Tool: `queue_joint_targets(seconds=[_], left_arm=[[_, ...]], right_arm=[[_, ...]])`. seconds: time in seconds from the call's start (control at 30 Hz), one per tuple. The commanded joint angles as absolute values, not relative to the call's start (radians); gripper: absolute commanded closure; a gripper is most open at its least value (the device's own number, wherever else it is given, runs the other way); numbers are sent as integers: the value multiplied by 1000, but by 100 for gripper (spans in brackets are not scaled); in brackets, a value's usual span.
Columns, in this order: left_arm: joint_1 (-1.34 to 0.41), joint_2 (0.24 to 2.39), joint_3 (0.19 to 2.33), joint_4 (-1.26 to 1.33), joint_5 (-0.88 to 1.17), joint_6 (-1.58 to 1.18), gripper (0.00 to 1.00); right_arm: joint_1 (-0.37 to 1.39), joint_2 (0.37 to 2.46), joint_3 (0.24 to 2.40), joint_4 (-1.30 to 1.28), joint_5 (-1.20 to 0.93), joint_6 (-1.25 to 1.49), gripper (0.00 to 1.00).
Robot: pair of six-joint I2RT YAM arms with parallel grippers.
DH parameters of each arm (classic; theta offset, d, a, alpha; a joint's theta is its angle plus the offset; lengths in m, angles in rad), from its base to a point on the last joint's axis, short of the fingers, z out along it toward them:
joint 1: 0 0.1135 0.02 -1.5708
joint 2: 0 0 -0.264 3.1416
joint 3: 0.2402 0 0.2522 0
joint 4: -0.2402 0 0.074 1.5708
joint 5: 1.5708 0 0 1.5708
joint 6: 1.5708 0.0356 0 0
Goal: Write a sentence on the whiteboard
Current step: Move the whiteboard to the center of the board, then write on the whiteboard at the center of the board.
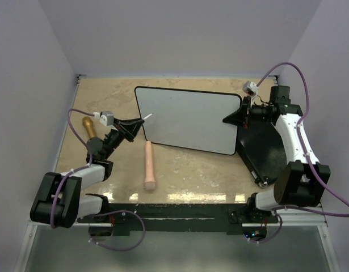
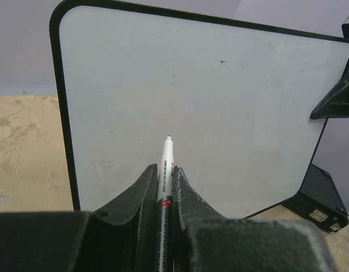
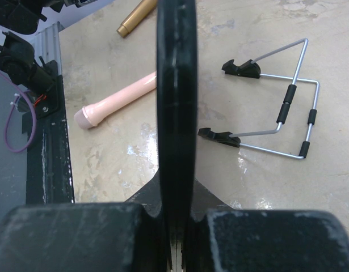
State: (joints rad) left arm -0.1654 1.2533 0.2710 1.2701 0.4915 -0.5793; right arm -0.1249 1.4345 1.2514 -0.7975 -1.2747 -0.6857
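The whiteboard (image 1: 188,119) is held up at its right edge, with my right gripper (image 1: 238,118) shut on the black rim. In the right wrist view the whiteboard (image 3: 177,85) runs edge-on between the jaws of that gripper (image 3: 177,192). Its white face (image 2: 208,102) is turned toward my left gripper (image 2: 164,175), which is shut on a white marker (image 2: 165,161). The marker's tip points at the lower left part of the face; whether it touches cannot be told. No sentence shows on the board. From above, the left gripper (image 1: 131,126) sits just off the board's left edge.
A pink cylinder (image 1: 148,165) lies on the tan table in front of the board, and a gold one (image 1: 90,126) lies at the left. A black flat case (image 1: 265,147) lies under the right arm. A wire stand (image 3: 287,113) lies on the table behind the board.
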Motion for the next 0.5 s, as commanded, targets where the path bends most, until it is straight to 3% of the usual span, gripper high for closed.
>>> queue_joint_targets(seconds=[0.0, 0.47], left_arm=[[-158, 1264, 272, 1560, 492, -554, 100], [-160, 1272, 247, 1601, 477, -557, 100]], right_arm=[[-123, 1434, 1253, -815, -1213, -719, 100], [-124, 1437, 1253, -815, -1209, -718, 100]])
